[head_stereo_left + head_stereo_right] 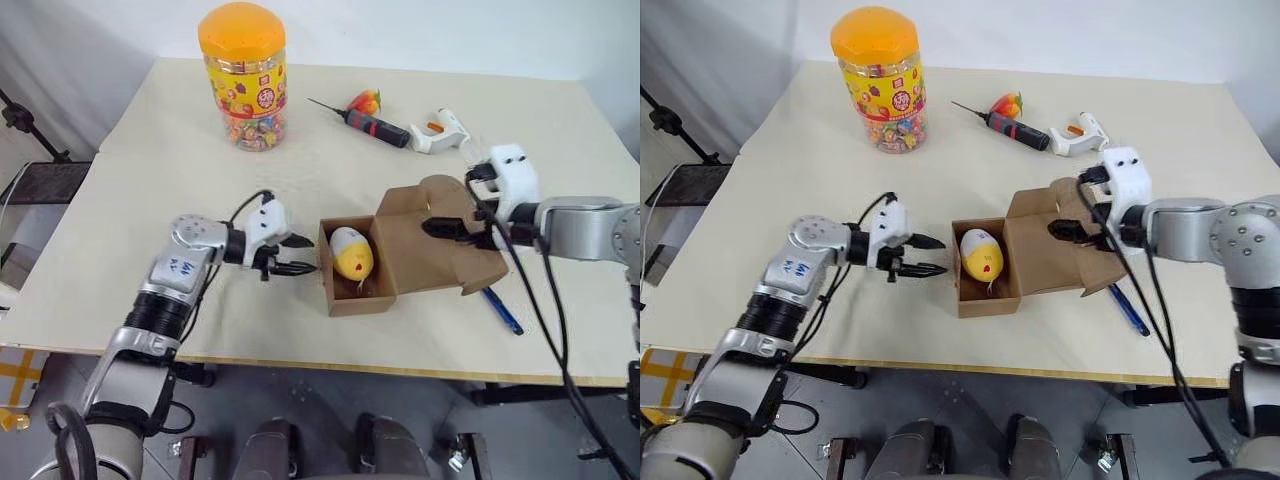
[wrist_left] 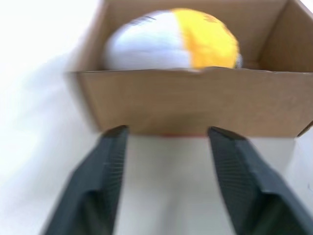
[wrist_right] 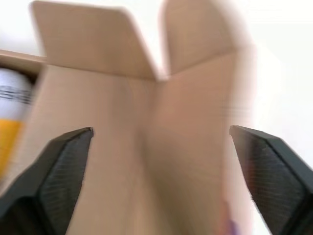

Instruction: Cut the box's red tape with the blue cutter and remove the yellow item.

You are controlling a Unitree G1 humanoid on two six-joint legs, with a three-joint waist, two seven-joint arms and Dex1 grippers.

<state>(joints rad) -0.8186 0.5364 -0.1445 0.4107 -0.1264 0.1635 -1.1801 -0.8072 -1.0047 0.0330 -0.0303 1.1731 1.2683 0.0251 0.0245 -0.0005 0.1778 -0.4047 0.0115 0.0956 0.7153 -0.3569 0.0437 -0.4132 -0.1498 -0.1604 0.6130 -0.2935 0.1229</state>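
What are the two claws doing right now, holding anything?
Left gripper: open, empty, beside the box.
Right gripper: open, empty, over the box's lid flap.

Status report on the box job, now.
Both hands open: left hand, right hand. Box open, yellow item inside. Nothing blocking it.

box (image 1: 400, 255): brown carton lying open at centre-right of my head view, lid flaps folding out to the right | yellow item (image 1: 351, 252): yellow-and-white ball sitting inside the carton's open tray | blue cutter (image 1: 502, 310): slim blue knife lying on the table at lower right, partly tucking under the flaps
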